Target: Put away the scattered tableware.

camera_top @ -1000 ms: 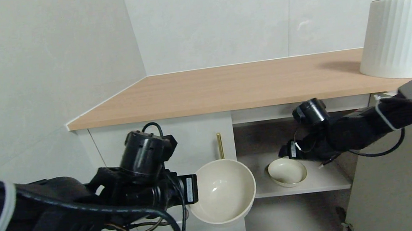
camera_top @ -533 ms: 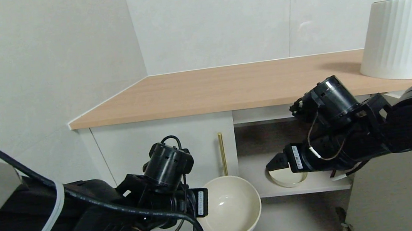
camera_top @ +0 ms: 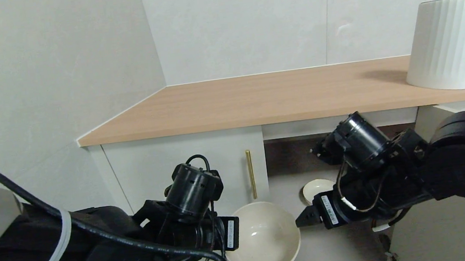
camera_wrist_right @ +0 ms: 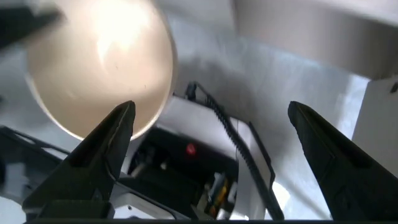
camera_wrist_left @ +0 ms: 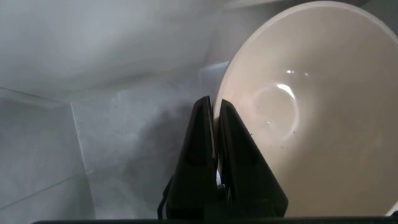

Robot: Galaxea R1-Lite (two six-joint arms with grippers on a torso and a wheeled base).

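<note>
**Bowl held at the open cabinet, right hand beside it**

Left hand (camera_top: 232, 234): low, in front of the closed cabinet door (camera_top: 183, 162). Its fingers (camera_wrist_left: 202, 134) are pinched together on the near rim of the bowl (camera_top: 267, 240).

Bowl: cream, round, deep, glossy inside with small highlights near the bottom. It sits roughly mouth-up with the inside tipped toward the head camera, below the brass handle (camera_top: 250, 174). It hangs in the air and rests on nothing.

Right hand (camera_top: 299, 221): just beside the bowl's right rim, apart from it. In the right wrist view the fingers (camera_wrist_right: 112, 143) stand wide apart with nothing between them.

Dish (camera_top: 316, 189): small, cream, shallow, on the shelf (camera_top: 285, 186) inside the open cabinet. Its lower part is hidden behind the right hand.

Worktop (camera_top: 255, 97): wood. A white ribbed container (camera_top: 450, 42) stands at the far right.

Against half a second ago:
- The right arm has come back out of the cabinet, from the dish to the bowl.
- The dish's upper rim now shows above the hand.
- The bowl has moved slightly lower and to the right, in the same grip.
- The dish has not moved.
</note>
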